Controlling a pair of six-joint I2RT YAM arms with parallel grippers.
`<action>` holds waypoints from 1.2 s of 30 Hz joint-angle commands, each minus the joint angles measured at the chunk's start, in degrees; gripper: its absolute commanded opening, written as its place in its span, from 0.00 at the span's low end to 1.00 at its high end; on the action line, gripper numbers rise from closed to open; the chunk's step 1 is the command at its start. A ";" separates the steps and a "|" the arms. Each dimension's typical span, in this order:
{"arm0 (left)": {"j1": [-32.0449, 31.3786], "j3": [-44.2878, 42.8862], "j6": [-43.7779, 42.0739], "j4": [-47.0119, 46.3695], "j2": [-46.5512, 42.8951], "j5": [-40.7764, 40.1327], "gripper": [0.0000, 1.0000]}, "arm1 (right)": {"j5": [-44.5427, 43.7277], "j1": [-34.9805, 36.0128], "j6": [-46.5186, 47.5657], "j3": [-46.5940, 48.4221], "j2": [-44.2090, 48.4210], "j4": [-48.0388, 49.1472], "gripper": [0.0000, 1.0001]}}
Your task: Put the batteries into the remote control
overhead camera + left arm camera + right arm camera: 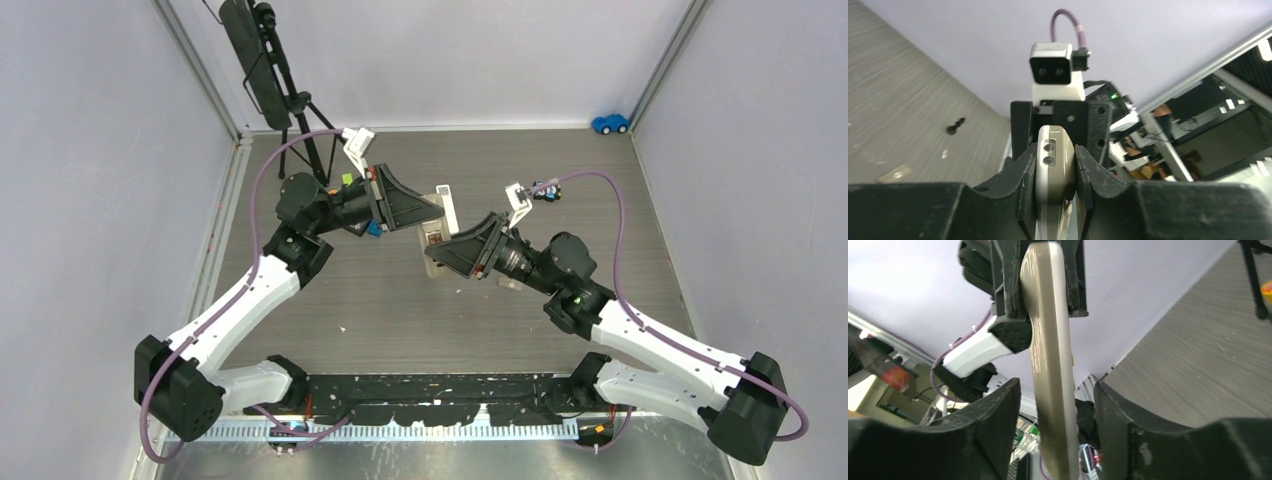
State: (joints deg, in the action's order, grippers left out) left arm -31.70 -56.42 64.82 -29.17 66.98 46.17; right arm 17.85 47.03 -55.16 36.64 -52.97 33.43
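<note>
Now held: the remote [1048,350], lifted above the table [400,310] near its middle, between the two arms.
Left gripper [1054,170]: its fingers are clamped on both sides of the remote's one end, with no gap showing.
Right gripper [1058,410]: its fingers stand apart around the remote's other end, with a sliver of space on each side.
Remote's look: beige and slim, with two small round dots on the end facing the left wrist camera.
In the way: from above, both black gripper housings cover most of the remote; in the left wrist view, the right arm's white camera [1050,70] fills the space beyond it.
On the table: a small black thing [955,125] lies to the right of the remote.
Far right corner: a blue toy car [610,123].
Far left: a black stand [268,60], behind the left arm.
Cables: a purple cable [610,220] loops over the right arm.
</note>
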 commanded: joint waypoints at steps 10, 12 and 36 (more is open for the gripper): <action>2.00 2.72 -32.39 34.67 -7.94 -19.02 0.00 | -33.50 -10.36 9.31 9.33 7.68 -54.01 0.73; 2.00 4.54 -32.40 34.40 -7.93 -18.87 0.00 | -36.12 -13.91 8.40 10.67 5.13 -59.87 0.69; 2.00 11.05 -30.20 25.31 -6.30 -13.39 0.00 | -37.99 -27.25 -1.84 41.33 -52.57 -62.68 0.57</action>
State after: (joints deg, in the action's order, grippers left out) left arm -29.87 -45.47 34.46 1.23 61.76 31.16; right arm -16.64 19.70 -53.21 72.25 -101.45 -28.77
